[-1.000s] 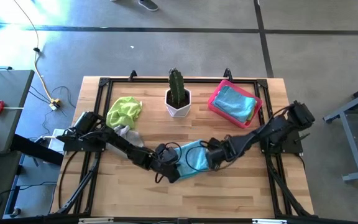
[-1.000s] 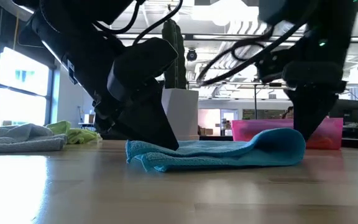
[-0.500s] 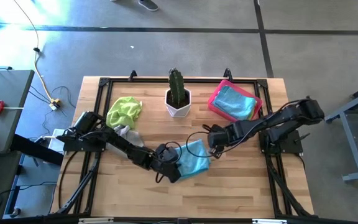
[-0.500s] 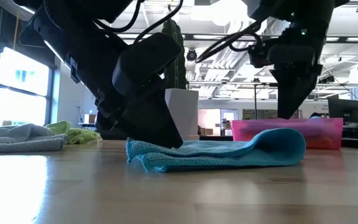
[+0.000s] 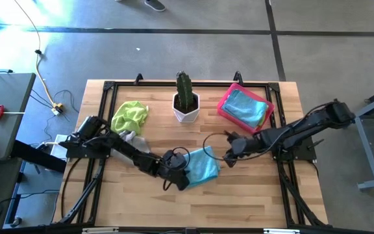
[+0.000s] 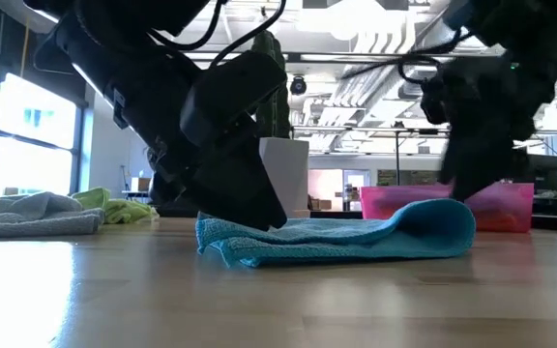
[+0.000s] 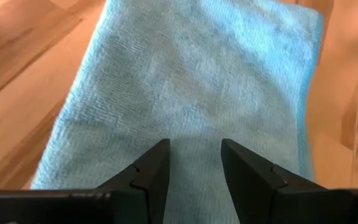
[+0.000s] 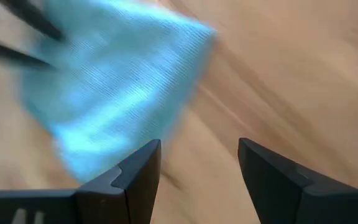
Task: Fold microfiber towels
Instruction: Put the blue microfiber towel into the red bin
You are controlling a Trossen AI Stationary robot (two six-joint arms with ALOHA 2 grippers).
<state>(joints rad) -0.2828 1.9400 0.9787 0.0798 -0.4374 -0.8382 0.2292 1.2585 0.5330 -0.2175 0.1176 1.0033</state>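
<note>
A light blue microfiber towel (image 5: 205, 166) lies folded on the wooden table (image 5: 141, 195), its rounded fold (image 6: 448, 227) toward the right arm. My left gripper (image 5: 182, 172) stands open over the towel's left end (image 7: 191, 74), slanting down. My right gripper (image 5: 229, 155) hangs open above the bare wood just right of the towel (image 8: 110, 81), touching nothing. A lime green towel (image 5: 130, 116) and a grey one (image 5: 130, 138) lie crumpled at the far left. Another light blue towel (image 5: 244, 106) lies in the pink tray (image 5: 224, 104). My left gripper has its two spread fingertips (image 7: 157, 158) set down on the top layer of the folded towel near its left end (image 6: 249, 230). The fingers slant down from the table's left. Cloth lies flat between them, not pinched. The towel rests flat on the table.
A cactus in a white pot (image 5: 186, 104) stands at the far middle, behind the towel. The pink tray (image 6: 453, 198) sits at the far right. Bare wood stretches along the near edge (image 5: 239, 201).
My right gripper has drawn back from the towel's folded right end toward the table's right edge, rising a little and tipping. The towel has kept its folded shape and place.
</note>
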